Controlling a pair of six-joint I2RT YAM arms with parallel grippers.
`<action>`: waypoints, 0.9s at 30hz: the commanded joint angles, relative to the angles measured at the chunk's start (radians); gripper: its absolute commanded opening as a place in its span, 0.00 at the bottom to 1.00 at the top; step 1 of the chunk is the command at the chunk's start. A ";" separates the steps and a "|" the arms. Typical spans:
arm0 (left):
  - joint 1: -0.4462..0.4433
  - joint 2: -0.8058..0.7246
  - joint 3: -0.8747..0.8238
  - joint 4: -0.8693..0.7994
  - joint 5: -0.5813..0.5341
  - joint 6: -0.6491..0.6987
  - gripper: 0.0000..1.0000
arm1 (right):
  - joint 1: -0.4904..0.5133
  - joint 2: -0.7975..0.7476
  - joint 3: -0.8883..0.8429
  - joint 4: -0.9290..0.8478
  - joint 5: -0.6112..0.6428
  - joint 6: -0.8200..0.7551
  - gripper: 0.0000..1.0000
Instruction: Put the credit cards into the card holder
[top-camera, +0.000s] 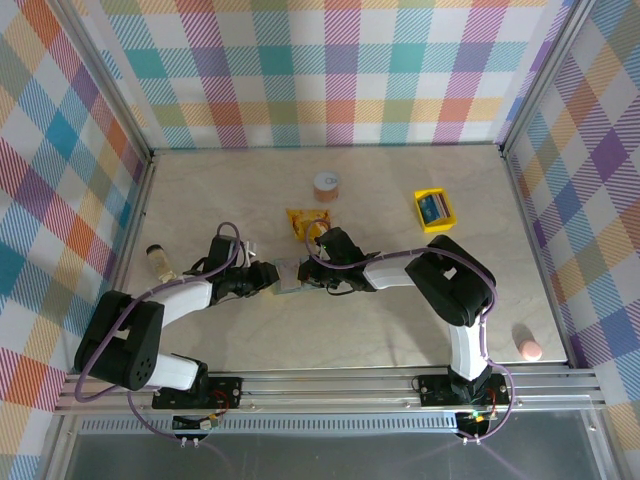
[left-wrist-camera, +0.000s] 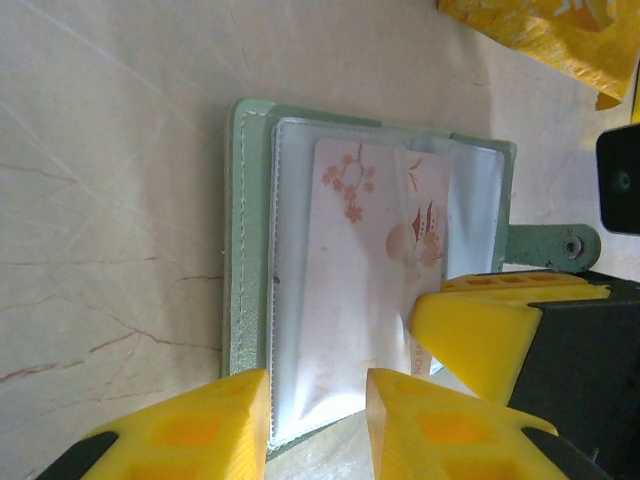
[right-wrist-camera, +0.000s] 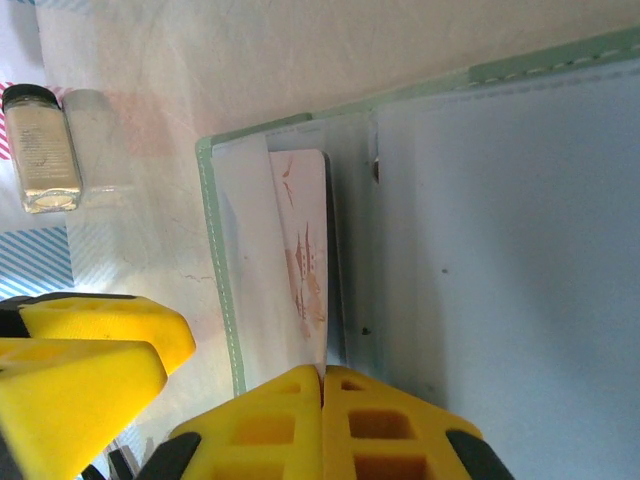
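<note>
Two grippers meet over the open card holder (left-wrist-camera: 248, 250). The right gripper (right-wrist-camera: 322, 425) has its jaws pressed together on the near edge of a pale, blossom-printed credit card (left-wrist-camera: 355, 270), which runs straight out from its fingertips across the holder's clear sleeve (left-wrist-camera: 480, 190); whether the card is slipped inside the sleeve I cannot tell. The left gripper (left-wrist-camera: 318, 425) stands with its jaws a little apart, the holder's near edge showing in the gap between them and the rest of the holder stretching away ahead of the tips, the right gripper's finger just beside them.
</note>
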 joint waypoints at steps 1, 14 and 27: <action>0.013 0.018 0.022 -0.027 -0.023 0.006 0.30 | 0.011 0.010 0.008 -0.083 0.021 -0.020 0.02; 0.013 0.053 0.022 -0.008 -0.055 0.009 0.13 | 0.011 0.010 0.024 -0.108 0.007 -0.059 0.00; 0.013 0.084 0.029 -0.022 -0.082 0.029 0.08 | 0.011 0.016 0.033 -0.123 -0.011 -0.090 0.00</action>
